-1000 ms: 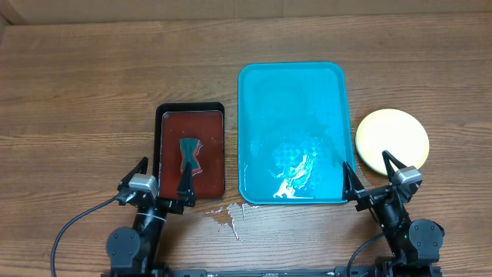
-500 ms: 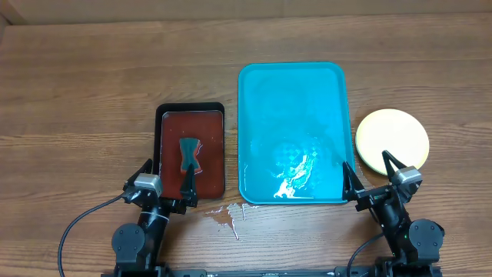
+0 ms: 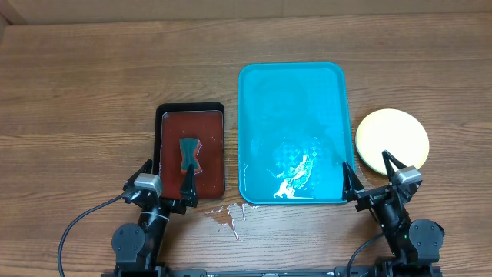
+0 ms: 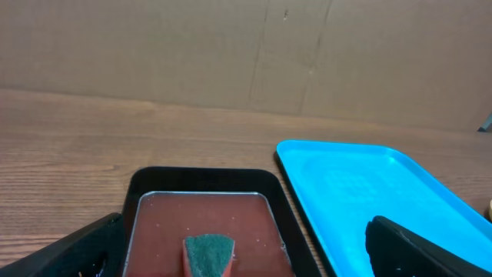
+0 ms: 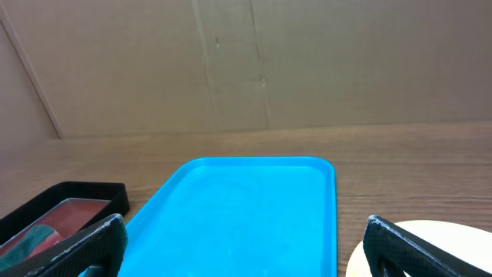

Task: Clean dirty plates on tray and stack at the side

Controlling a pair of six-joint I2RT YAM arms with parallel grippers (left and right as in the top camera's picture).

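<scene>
Two grippers hang at the table's near edge. The left gripper [image 3: 165, 178] gapes empty by the black tray [image 3: 191, 107], where the sponge [image 3: 188, 154] lies. The tray [image 3: 292, 66], wet-streaked, carries nothing. The right gripper [image 3: 369, 175] gapes empty too. The plate sits just beside the tray, a clean-looking yellow top showing. The work looks finished, so any retreat should steer clear of that plate.

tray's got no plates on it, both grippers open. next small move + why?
Probably none: leave both arms parked. The turquoise tray holds only wet streaks, the pale yellow plate sits on the table right of it, the sponge lies in the black tray, and the left gripper and right gripper are open and empty. Whether more plates lie under that one cannot be told.
</scene>
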